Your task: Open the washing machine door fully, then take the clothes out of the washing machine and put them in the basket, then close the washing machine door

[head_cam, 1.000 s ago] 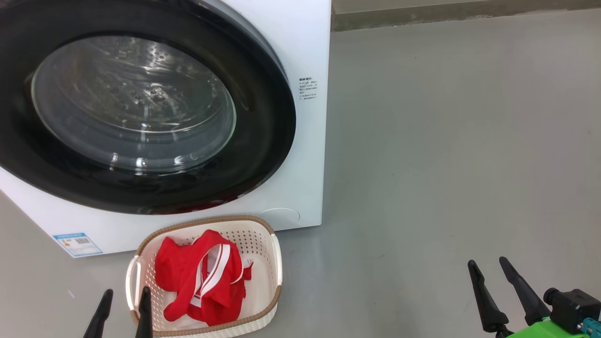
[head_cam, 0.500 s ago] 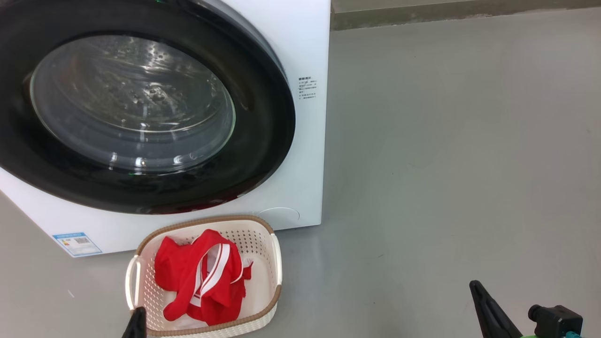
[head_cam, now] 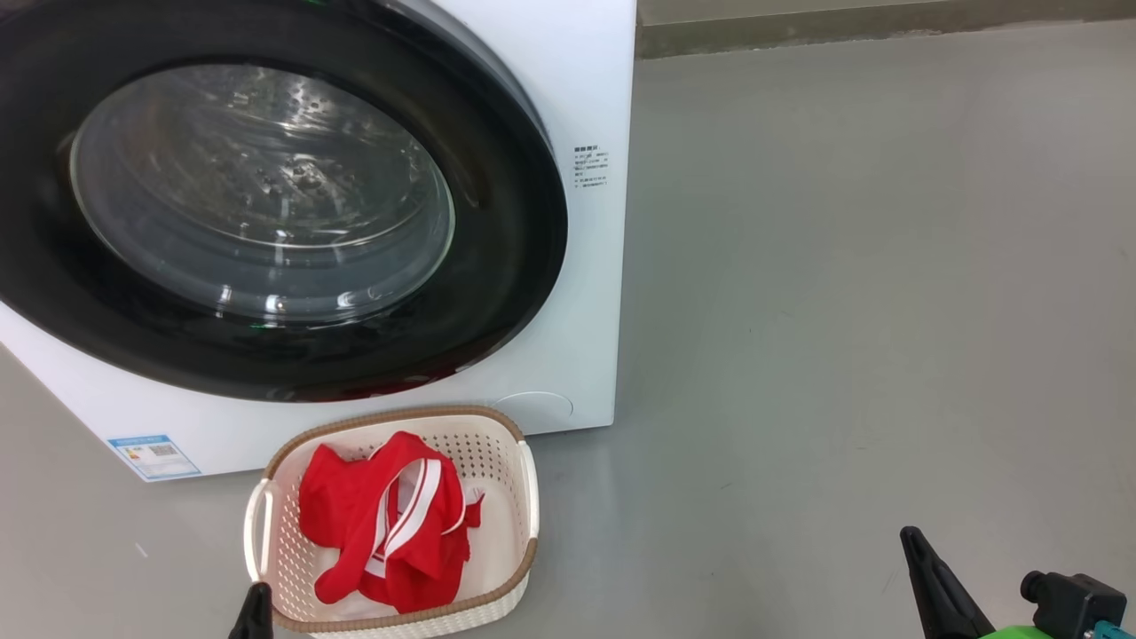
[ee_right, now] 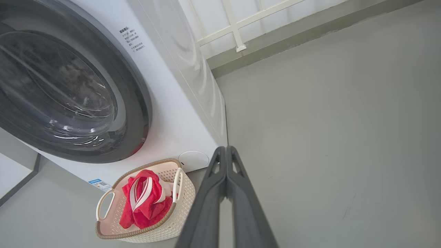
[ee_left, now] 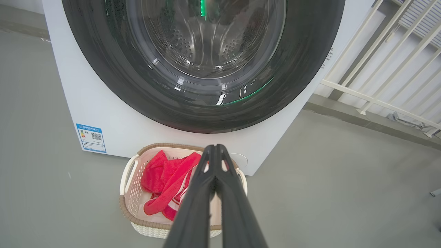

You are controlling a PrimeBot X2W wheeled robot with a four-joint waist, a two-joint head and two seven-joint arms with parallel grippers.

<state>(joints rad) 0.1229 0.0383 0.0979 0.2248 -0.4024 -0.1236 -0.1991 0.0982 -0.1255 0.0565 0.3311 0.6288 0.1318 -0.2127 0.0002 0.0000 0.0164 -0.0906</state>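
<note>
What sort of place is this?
Probably a laundry corner, maybe on a balcony: a white front-loading washing machine, a basket holding red clothes on a bare grey floor, and a white railing beside it.

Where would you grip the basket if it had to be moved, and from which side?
Probably the white side handle of the basket on the robot's left, taken from above: it is a thin loop standing off the wall, with a gap for one finger. The left gripper sits nearest it, but is shut and must open first.
</note>
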